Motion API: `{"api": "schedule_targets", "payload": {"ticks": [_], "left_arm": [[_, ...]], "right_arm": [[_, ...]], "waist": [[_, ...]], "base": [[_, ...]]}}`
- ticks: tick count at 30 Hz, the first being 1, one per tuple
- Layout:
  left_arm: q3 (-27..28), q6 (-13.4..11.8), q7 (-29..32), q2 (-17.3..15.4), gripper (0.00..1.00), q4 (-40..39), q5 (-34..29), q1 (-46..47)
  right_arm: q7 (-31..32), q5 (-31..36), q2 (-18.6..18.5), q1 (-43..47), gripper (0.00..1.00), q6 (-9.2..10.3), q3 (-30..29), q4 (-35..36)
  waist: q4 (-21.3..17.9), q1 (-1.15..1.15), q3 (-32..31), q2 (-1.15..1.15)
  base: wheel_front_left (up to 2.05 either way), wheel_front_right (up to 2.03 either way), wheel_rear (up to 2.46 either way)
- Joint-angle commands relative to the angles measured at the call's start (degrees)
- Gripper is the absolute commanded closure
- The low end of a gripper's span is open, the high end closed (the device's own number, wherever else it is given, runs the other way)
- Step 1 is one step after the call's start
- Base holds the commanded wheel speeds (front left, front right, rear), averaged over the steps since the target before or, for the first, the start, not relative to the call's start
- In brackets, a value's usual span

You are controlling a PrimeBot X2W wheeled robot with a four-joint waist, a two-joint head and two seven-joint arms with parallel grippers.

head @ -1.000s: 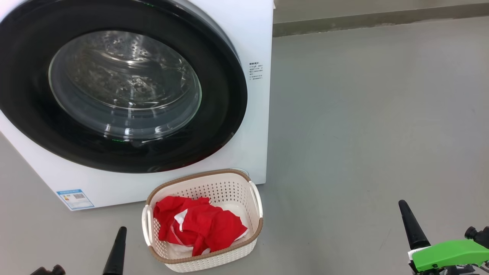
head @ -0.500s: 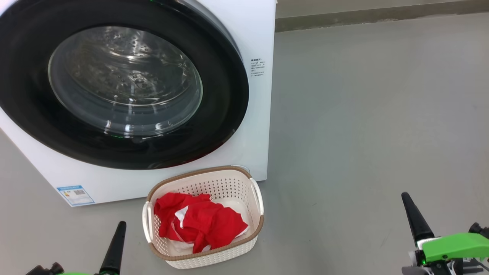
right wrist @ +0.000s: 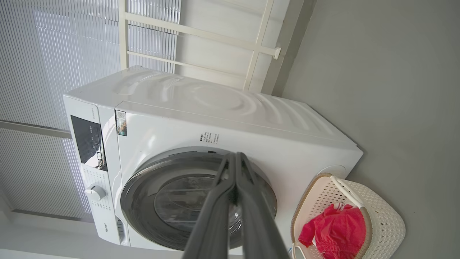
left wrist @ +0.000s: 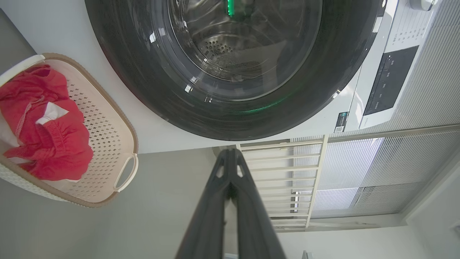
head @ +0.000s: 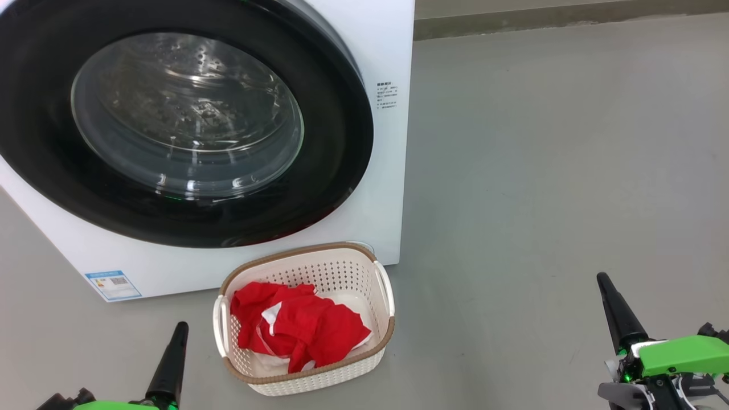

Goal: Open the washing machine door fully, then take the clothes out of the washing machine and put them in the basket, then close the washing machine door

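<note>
Red clothes (head: 302,327) with white panels lie bunched inside the basket (head: 336,276), which stands on the grey floor (head: 541,171) at lower centre of the head view, just in front of the washing machine (head: 393,171). The washing machine door (head: 336,142) sits closed against the cabinet front at upper left. The left gripper (head: 180,333), lower left, and the right gripper (head: 605,287), lower right, each have their fingers pressed together, holding nothing.
</note>
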State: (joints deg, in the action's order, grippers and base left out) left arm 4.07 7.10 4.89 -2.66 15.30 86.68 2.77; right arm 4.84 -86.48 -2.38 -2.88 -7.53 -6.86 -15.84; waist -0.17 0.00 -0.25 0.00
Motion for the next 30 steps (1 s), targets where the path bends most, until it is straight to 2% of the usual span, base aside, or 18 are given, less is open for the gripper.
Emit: {"api": "schedule_targets", "payload": {"ticks": [1, 8, 30], "left_arm": [[2.1, 0.4, 0.5, -0.4, 1.00, -1.3, 1.5, 2.9], [2.5, 0.4, 1.6, -0.2, 1.00, -1.3, 5.5, 3.4], [2.5, 0.4, 1.6, -0.2, 1.00, -1.3, 5.5, 3.4]], "right_arm": [[0.6, -1.7, -0.5, -2.7, 1.00, 0.04, 0.6, 1.7], [1.7, -5.7, -0.5, -3.3, 1.00, 0.04, 0.3, 1.8], [1.7, -5.7, -0.5, -3.3, 1.00, 0.04, 0.3, 1.8]], "waist": [[0.0, 0.00, 0.1, 0.00], [0.2, 0.00, 0.4, 0.00], [0.2, 0.00, 0.4, 0.00]], "base": [[0.00, 0.00, 0.00], [0.00, 0.00, 0.00], [0.00, 0.00, 0.00]]}}
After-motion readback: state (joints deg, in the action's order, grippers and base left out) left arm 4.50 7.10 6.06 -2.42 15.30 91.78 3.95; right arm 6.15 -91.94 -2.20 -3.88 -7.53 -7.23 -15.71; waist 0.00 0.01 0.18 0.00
